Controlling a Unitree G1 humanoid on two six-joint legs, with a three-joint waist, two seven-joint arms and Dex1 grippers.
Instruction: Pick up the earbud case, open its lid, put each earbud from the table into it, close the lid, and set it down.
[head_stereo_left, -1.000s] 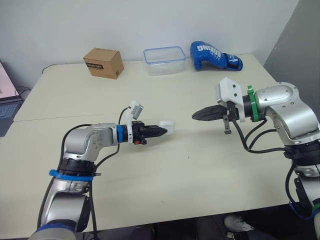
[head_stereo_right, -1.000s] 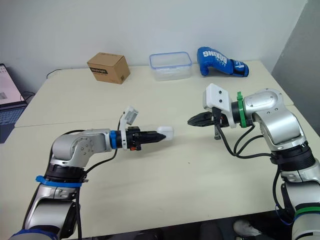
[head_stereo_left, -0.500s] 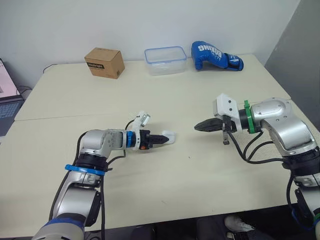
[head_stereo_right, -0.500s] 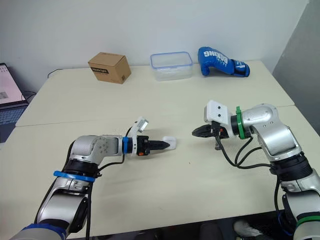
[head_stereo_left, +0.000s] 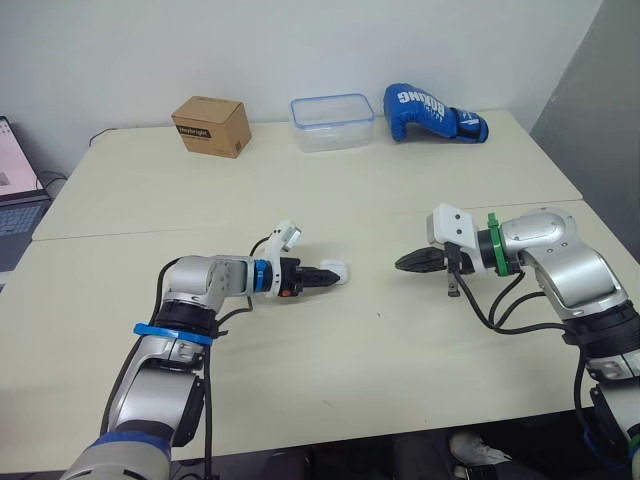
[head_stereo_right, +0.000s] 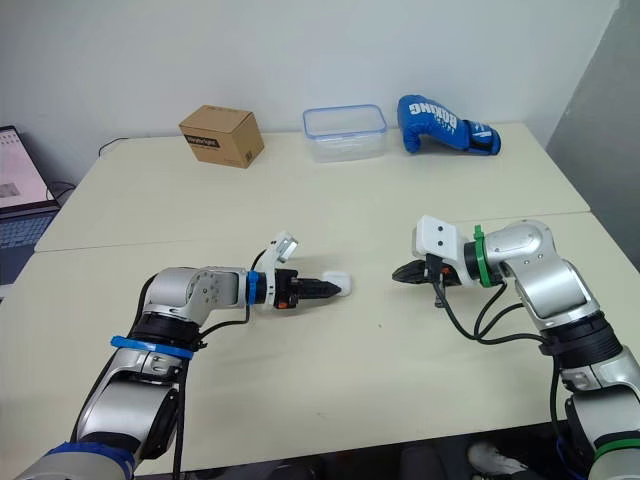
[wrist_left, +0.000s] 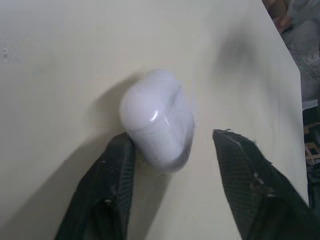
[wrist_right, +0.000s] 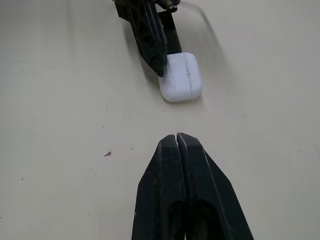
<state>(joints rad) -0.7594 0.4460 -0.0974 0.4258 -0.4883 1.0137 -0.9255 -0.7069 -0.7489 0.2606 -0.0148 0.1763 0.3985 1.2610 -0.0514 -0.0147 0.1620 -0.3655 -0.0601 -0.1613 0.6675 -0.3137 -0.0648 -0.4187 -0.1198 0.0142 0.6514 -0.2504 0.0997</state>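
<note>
The white earbud case lies on the table with its lid shut, near the middle. My left gripper is low over the table and open around the case. In the left wrist view one finger touches the case, and the other stands apart from it. My right gripper is shut with nothing in it, pointing at the case from a short way to its right. The right wrist view shows the case lying ahead of the right gripper, with the left gripper at its far side.
At the back of the table stand a cardboard box, a clear plastic container with a blue rim and a blue boxing glove. A laptop sits past the left edge.
The left gripper has come down with the case, which now rests on the table, and its fingers have parted. The right gripper has sunk lower, still shut.
</note>
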